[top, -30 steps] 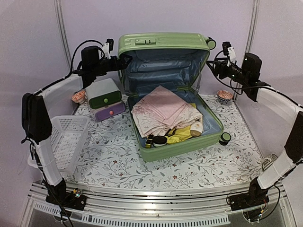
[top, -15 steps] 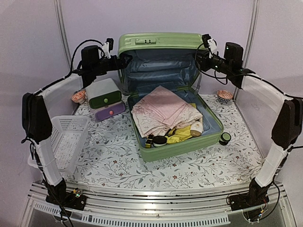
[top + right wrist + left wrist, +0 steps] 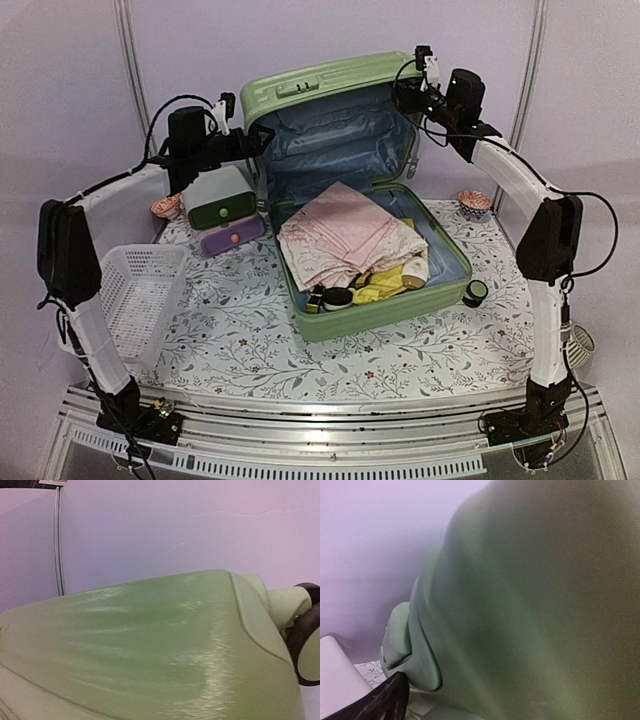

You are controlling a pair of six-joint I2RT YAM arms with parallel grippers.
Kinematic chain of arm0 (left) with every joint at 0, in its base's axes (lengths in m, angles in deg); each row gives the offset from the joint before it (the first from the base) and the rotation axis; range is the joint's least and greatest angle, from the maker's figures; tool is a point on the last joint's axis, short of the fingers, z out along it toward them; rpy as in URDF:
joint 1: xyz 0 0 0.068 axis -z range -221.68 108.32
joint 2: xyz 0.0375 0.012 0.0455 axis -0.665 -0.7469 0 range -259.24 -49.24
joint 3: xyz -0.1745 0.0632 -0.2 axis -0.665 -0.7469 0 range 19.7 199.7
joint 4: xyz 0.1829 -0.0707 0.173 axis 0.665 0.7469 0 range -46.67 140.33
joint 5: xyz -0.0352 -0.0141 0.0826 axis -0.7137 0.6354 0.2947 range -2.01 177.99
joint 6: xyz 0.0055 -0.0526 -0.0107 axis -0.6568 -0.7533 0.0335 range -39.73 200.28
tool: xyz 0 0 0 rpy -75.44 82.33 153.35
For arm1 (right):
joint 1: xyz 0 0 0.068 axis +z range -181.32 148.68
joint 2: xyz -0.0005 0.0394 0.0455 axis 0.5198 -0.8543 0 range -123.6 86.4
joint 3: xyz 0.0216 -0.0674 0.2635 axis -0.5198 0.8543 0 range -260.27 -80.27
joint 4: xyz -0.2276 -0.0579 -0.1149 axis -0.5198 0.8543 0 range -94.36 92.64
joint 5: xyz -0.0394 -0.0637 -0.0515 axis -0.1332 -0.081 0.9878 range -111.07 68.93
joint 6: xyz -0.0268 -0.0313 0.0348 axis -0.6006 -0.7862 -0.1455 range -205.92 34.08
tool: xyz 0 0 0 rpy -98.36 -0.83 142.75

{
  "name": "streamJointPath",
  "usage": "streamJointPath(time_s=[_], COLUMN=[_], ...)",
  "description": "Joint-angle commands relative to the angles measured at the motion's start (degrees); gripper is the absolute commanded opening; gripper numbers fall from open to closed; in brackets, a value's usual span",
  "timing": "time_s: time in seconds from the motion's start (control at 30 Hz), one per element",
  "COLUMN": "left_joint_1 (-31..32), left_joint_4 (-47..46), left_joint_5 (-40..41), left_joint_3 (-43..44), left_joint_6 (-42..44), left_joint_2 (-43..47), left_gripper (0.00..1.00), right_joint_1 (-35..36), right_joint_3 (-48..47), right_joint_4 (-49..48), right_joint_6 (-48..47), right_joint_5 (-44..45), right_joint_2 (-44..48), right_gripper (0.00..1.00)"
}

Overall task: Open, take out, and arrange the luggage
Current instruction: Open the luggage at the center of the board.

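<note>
From the top camera, the luggage [image 3: 385, 308] lies in the middle of the frame on the flowered table [image 3: 250, 350]. Its base is flat and its lid [image 3: 340, 140] stands raised at upper centre, lining facing forward. The left gripper [image 3: 258, 138] is at the lid's left edge and the right gripper [image 3: 402, 96] is at its upper right corner. At this size I cannot tell how far either one's jaws are parted, or whether they clasp the shell or only press on it. A folded pink cloth [image 3: 345, 235] fills most of the base, with a yellow item [image 3: 380, 285] and small dark jars [image 3: 337, 297] along its lower edge. A drawer box [image 3: 222, 210] and a white basket [image 3: 140, 295] sit to the left.

The left wrist view is mostly blurred green shell. One dark finger [image 3: 385, 702] shows at lower left, apart from the shell, and the other is out of sight.

In the right wrist view the ribbed shell crosses the lower frame under a lilac wall [image 3: 175, 525]. A black wheel [image 3: 306, 645] sits at the right edge, and no fingers show.

The opening step looks all but done, and nothing has been taken out yet. The next move calls for the lid to stand by itself, then for one arm to let go and come down to the pink cloth.
</note>
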Motion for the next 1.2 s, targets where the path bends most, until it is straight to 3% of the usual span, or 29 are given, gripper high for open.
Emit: streamJointPath(time_s=[0.0,0.2,0.37,0.5,0.57,0.8,0.97,1.17], left_joint_1=[1.9,2.0,2.0,2.0,2.0,4.3,9.2,10.6], left_joint_4=[0.8,4.0,4.8,4.1,2.8,-7.6,-4.1,-8.9], left_joint_5=[-8.4,-7.2,-6.0,-5.4,-4.4,0.4,11.7,14.1], left_joint_3=[-7.9,-15.1,-15.6,-11.8,-9.9,-3.9,10.3,16.5], left_joint_6=[-0.3,2.0,4.0,5.3,5.8,11.6,24.3,27.1], left_joint_2=[10.5,19.6,20.1,15.6,13.4,4.3,-7.6,-13.8], left_gripper=[0.98,0.98,0.98,0.97,0.96,0.96,0.98,0.98], right_joint_1=[-1.7,-2.4,-2.4,-2.4,-2.5,-4.0,-3.9,-2.3], right_joint_3=[-2.6,-5.7,-5.4,-0.8,4.2,21.4,25.2,24.5], right_joint_4=[-10.9,-12.4,-11.9,-11.4,-11.6,-15.2,-14.6,-14.8], right_joint_6=[6.9,9.7,9.5,8.4,6.6,0.8,-2.4,-1.1], right_joint_5=[4.6,4.9,4.6,5.2,7.1,16.0,11.1,1.2], right_joint_2=[-4.5,-7.1,-6.5,-3.8,-0.2,11.1,14.9,16.0], right_gripper=[0.02,0.02,0.02,0.03,0.09,0.14,0.17,0.18])
